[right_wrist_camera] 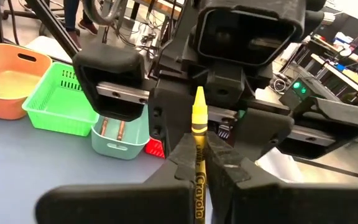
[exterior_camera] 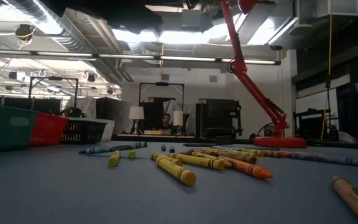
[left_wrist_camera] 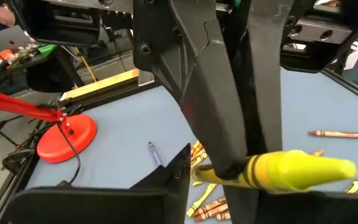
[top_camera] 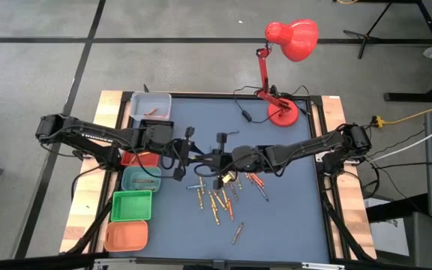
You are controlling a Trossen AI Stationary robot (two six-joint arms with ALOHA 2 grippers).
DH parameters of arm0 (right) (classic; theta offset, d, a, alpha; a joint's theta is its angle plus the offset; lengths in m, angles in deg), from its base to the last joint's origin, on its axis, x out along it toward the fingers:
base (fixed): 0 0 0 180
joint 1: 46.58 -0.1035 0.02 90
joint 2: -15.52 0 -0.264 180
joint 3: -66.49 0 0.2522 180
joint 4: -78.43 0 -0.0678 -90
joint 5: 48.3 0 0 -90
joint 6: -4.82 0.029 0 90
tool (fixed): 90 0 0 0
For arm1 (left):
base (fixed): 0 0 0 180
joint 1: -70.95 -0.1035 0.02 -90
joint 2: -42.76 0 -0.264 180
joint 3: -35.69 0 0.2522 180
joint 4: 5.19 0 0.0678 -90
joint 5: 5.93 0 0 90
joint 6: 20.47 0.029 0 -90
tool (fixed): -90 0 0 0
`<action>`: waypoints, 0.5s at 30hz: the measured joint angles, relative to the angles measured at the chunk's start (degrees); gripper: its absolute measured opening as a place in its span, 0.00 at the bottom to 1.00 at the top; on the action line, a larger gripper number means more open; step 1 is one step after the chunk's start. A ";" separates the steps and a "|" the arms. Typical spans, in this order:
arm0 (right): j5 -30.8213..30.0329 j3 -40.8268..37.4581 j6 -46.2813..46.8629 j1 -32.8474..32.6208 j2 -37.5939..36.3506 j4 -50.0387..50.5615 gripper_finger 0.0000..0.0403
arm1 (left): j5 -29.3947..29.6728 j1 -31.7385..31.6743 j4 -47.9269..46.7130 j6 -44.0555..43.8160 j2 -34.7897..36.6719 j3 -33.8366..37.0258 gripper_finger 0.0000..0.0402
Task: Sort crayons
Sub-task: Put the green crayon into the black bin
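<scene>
My right gripper point(right_wrist_camera: 199, 146) is shut on a yellow crayon point(right_wrist_camera: 199, 118), held in the air over the middle of the table point(top_camera: 291, 217). The crayon's pointed tip point(left_wrist_camera: 344, 168) faces my left gripper point(top_camera: 198, 157). That gripper is open, its fingers point(right_wrist_camera: 169, 118) close on either side of the tip; whether they touch it, I cannot tell. Several loose crayons point(top_camera: 220, 199) in yellow, orange, red and blue lie flat on the blue table top below the two grippers. They also show in the low view point(exterior_camera: 185, 167). My right gripper pinches the yellow crayon's wrapped shaft point(right_wrist_camera: 199, 163) between its two fingers point(right_wrist_camera: 232, 165). The fingers come roughly level from the table's right side and lie along the crayon. The tip end sticks out past the fingertips, and the crayon is lifted clear of the table.
Bins stand in a column at the table's left: a grey-white one point(top_camera: 150, 105), red point(top_camera: 135, 159), teal point(right_wrist_camera: 120, 135) with two crayons in it, a green basket point(top_camera: 131, 206) and an orange bin point(top_camera: 126, 236). A red desk lamp point(top_camera: 282, 112) stands at the far right.
</scene>
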 joint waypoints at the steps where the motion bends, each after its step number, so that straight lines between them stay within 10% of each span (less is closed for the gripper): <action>1: 0.02 0.00 -0.02 0.00 0.00 0.00 0.04 | 0.18 0.00 -0.06 0.00 0.00 0.00 0.14; 15: -1.35 0.04 1.34 0.37 -0.07 6.14 0.04 | 6.49 -0.09 -5.94 -0.59 0.02 0.00 0.04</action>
